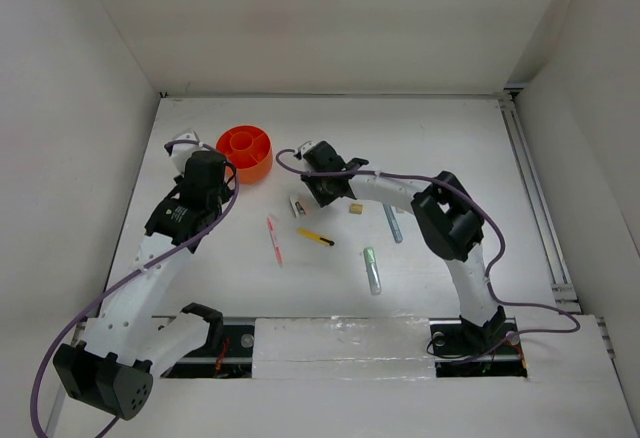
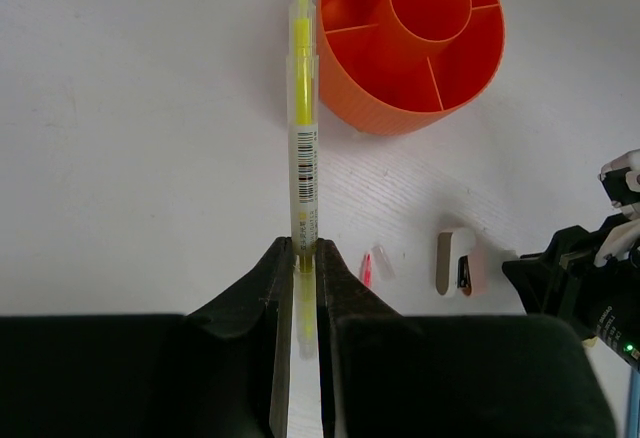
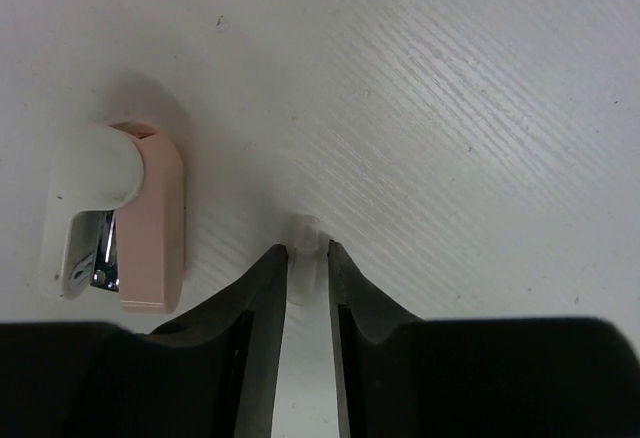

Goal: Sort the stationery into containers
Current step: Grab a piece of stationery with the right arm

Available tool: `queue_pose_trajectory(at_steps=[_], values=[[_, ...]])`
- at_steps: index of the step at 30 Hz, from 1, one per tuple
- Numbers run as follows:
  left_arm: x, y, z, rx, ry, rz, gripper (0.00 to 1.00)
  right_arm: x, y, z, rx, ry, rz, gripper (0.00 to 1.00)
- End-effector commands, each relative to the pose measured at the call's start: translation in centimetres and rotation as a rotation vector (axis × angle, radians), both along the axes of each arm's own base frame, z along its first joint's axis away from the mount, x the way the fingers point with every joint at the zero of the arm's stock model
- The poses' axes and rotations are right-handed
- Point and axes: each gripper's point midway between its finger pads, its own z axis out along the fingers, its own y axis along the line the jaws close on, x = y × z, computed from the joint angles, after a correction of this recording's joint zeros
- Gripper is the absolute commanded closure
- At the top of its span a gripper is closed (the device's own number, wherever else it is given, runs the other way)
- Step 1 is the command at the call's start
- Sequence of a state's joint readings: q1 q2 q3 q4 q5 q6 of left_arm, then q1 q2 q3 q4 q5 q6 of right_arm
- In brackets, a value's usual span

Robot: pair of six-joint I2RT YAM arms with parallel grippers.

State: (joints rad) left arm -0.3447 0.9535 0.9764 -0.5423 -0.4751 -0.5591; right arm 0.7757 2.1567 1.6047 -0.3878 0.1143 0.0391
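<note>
Gripping the pale yellow pen [image 2: 303, 148] near its back end with the left gripper [image 2: 305, 250], fingers squeezed together on the barrel with barely a gap. Probably held that far back on purpose, leaving the long front part poking out ahead toward the orange cup [image 2: 345, 93], ready for tipping into a compartment. Not over the rim yet though: tip just beside the cup's wall, on its left in the wrist view. Can't tell how high off the table [image 1: 450, 148]. No stationery showing in the compartments visible from there, so judging this as early in the job.

Meanwhile, reaching down with the right gripper [image 3: 306, 258] for a tiny clear pen cap [image 3: 305, 228] on the table, fingers drawn in against both sides of it. Looks like contact, hard to swear to how firm. Makes sense for something that small: only a narrow pinch needed. Sitting near a little white-and-pink stapler [image 3: 150, 208] but apart from it, so watch for bumping that on the lift.

Lying loose mid-table, waiting: pink pen [image 1: 273, 238], yellow-black utility knife, grey-blue pen [image 1: 393, 223], pale green marker [image 1: 372, 270], tan eraser [image 1: 355, 209]. None touching another, so easy enough picking one at a time.
</note>
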Motion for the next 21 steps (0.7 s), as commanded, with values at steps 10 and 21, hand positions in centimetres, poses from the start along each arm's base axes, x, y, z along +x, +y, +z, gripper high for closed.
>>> queue_pose_trajectory(at_steps=[10,21], values=[[0.3,-0.4,0.3,-0.008,-0.014,-0.024,1.0,0.6,-1.3,1.3,0.031,0.003,-0.056,1.0],[-1.1,-13.5,2.8,-0.313,-0.063,-0.768,1.0,3.9,-1.3,21.9,0.695,-0.268,-0.273,1.0]])
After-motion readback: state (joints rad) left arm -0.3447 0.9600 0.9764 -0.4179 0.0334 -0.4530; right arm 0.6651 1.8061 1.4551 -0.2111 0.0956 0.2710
